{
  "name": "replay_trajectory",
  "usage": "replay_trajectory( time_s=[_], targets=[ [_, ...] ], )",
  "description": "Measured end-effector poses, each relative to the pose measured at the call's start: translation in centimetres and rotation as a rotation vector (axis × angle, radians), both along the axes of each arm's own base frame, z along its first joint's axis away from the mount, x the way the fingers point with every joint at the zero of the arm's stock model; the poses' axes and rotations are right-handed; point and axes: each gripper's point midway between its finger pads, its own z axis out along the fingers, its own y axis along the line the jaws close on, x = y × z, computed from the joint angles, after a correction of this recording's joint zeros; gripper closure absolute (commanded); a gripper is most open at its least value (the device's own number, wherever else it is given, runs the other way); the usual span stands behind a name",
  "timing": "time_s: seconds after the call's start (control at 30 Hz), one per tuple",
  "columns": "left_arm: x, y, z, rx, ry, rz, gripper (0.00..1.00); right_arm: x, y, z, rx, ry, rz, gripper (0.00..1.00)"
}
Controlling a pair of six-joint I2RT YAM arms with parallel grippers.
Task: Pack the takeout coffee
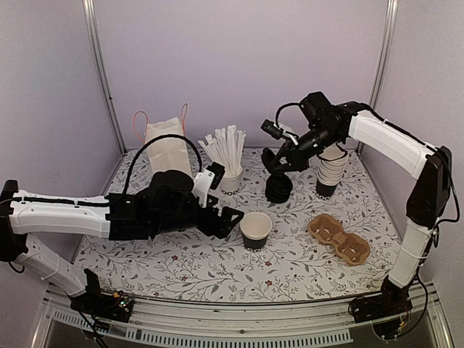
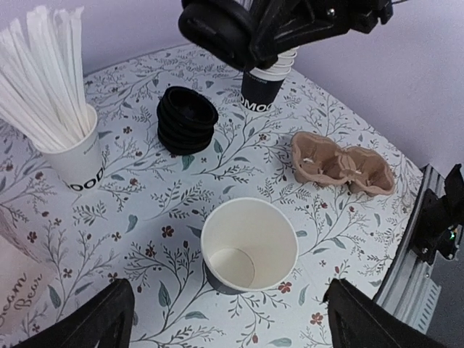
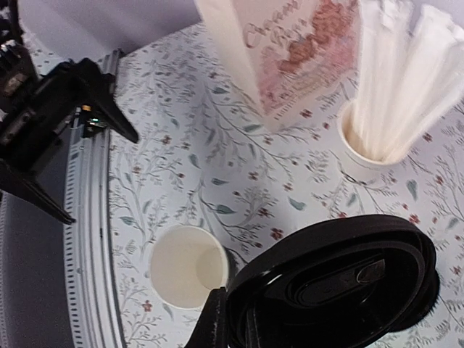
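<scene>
A lone black paper cup [image 1: 256, 230] with a white inside stands lidless mid-table, also in the left wrist view [image 2: 249, 244] and the right wrist view [image 3: 187, 265]. A lidded takeout coffee is out of view. My left gripper [image 1: 233, 217] sits just left of this cup, open, with the cup ahead of its wide-apart fingers [image 2: 232, 319]. My right gripper [image 1: 279, 161] is shut on one black plastic lid [image 3: 333, 290], held tilted in the air above the stack of black lids [image 1: 278, 188]. The raised lid [image 2: 217, 29] shows at the top of the left wrist view.
A stack of lidless black cups [image 1: 331, 170] stands at the back right. A white cup of straws [image 1: 230, 177] and a paper bag [image 1: 167, 145] stand at the back. A brown cardboard cup carrier [image 1: 338, 238] lies right of the lone cup.
</scene>
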Motion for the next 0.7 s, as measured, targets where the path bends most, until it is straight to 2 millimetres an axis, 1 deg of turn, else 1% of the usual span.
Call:
replay_trajectory(
  time_s=[0.1, 0.13, 0.23, 0.3, 0.4, 0.53, 0.7],
  targets=[
    [0.2, -1.0, 2.4, -0.010, -0.159, -0.017, 0.01, -3.6, 1.7, 2.1, 0.106, 0.063, 0.127, 0.96],
    [-0.5, -1.6, 3.3, -0.018, -0.210, -0.038, 0.00, -4.6, 2.0, 2.6, 0.136, 0.089, 0.161, 0.96],
    [-1.0, -2.5, 5.6, -0.043, -0.342, -0.052, 0.00, -7.2, 2.3, 4.1, 0.236, 0.181, 0.259, 0.96],
    [-1.2, -2.5, 7.1, -0.050, -0.417, -0.048, 0.00, -8.4, 2.2, 5.0, 0.289, 0.228, 0.303, 0.96],
    [-1.4, -2.5, 9.3, -0.059, -0.522, -0.045, 0.00, -9.6, 2.1, 6.1, 0.346, 0.289, 0.340, 0.96],
    [-2.2, -2.8, 11.9, -0.073, -0.657, -0.064, 0.00, -10.8, 1.9, 7.0, 0.387, 0.378, 0.354, 0.96],
    [-2.8, -3.8, 13.4, -0.032, -0.776, -0.101, 0.01, -11.5, 1.7, 7.6, 0.409, 0.444, 0.356, 0.96]
  ],
)
